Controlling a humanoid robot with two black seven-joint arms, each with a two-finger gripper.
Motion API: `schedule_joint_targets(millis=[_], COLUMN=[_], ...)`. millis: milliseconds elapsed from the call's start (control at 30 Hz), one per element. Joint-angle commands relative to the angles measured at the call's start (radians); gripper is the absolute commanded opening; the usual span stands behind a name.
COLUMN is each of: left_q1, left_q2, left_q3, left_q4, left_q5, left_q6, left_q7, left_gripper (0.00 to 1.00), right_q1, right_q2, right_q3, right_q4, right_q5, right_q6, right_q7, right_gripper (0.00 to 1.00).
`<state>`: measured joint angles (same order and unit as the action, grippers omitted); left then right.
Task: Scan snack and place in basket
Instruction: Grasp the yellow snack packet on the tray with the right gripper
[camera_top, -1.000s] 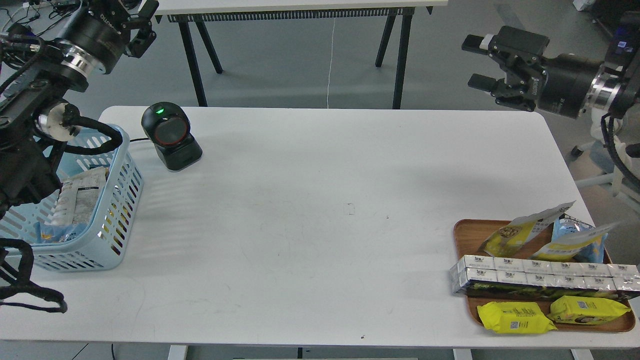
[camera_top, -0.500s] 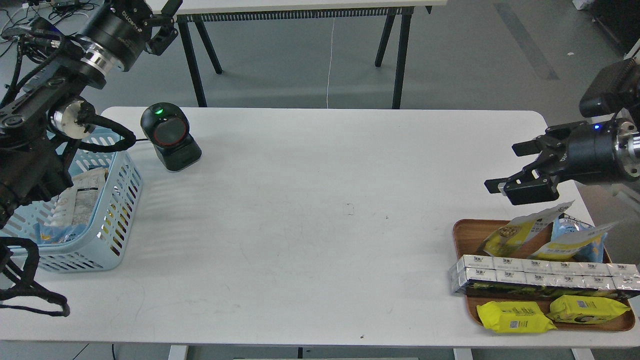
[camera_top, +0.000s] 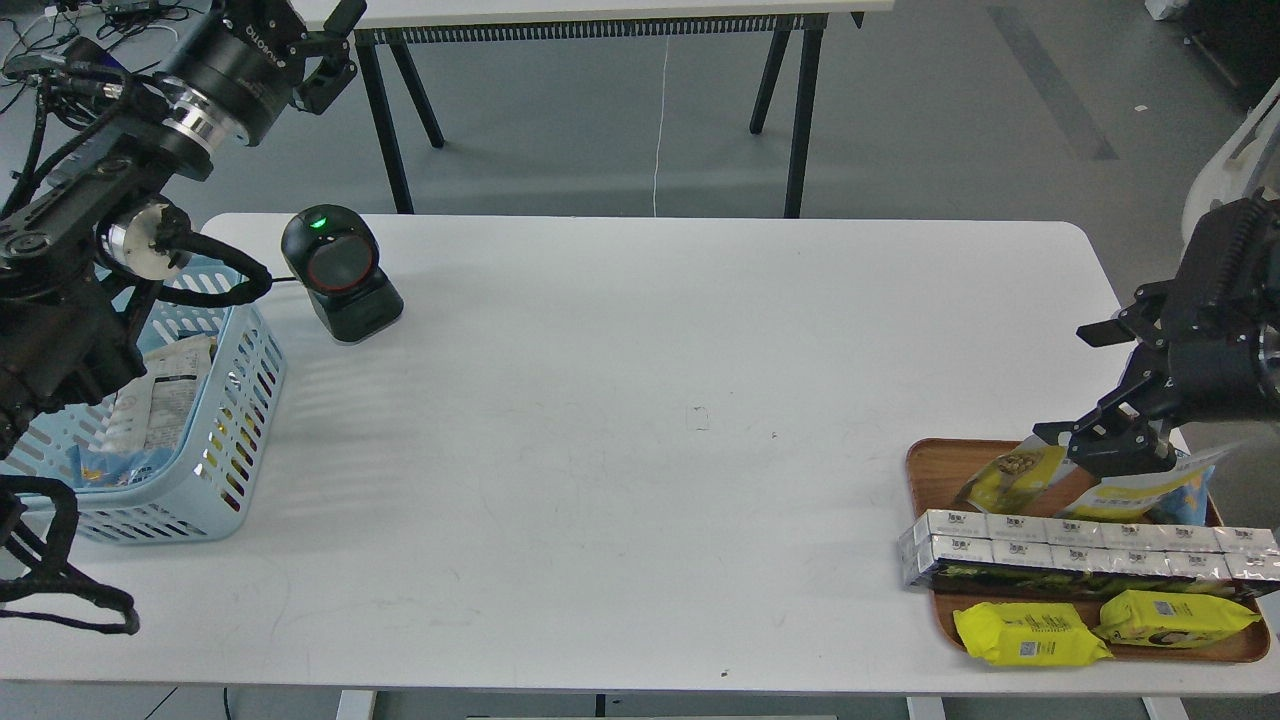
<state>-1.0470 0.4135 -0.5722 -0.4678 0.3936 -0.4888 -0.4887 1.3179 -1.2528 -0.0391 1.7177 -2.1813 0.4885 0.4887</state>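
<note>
The snack, a small pouch with a yellow front and a round picture of nuts, leans at the back left of the brown wooden tray. My right gripper is open just above it. Its lower finger covers the pouch's silver top; I cannot tell if it touches. The light blue basket stands at the table's left edge with a few pouches in it. My left gripper is open and empty, raised beyond the table's far left corner.
A black barcode scanner with a green light stands right of the basket. On the tray there are also a light-blue and yellow pouch, a row of silver boxes and two flat yellow packets.
My right gripper has dropped from high beyond the table's far right corner down to the tray and now hangs over the snack. My left gripper has shifted a little to the right.
</note>
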Motion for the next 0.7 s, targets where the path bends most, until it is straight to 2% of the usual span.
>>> schedule_joint_targets(millis=[0, 200, 667], left_q1=[0.001, 0.005, 0.008], left_q2=[0.004, 0.004, 0.007], left_q3=[0.000, 0.000, -0.002], left_q4=[0.003, 0.006, 0.009], left_q5=[0.001, 0.002, 0.002], left_q6=[0.000, 0.000, 0.000], left_q7=[0.000, 0.000, 0.000], left_gripper=[1.00, 1.00, 1.00], right_q1=[-0.031, -0.072, -0.115], right_q2=[0.004, 0.019, 0.162], right_q3=[-0.001, 0.001, -0.002], right_q4=[-0.001, -0.027, -0.197], right_q5=[0.000, 0.000, 0.000], right_q6=[0.000, 0.000, 0.000], right_q7=[0.000, 0.000, 0.000], right_gripper=[1.00, 1.00, 0.98])
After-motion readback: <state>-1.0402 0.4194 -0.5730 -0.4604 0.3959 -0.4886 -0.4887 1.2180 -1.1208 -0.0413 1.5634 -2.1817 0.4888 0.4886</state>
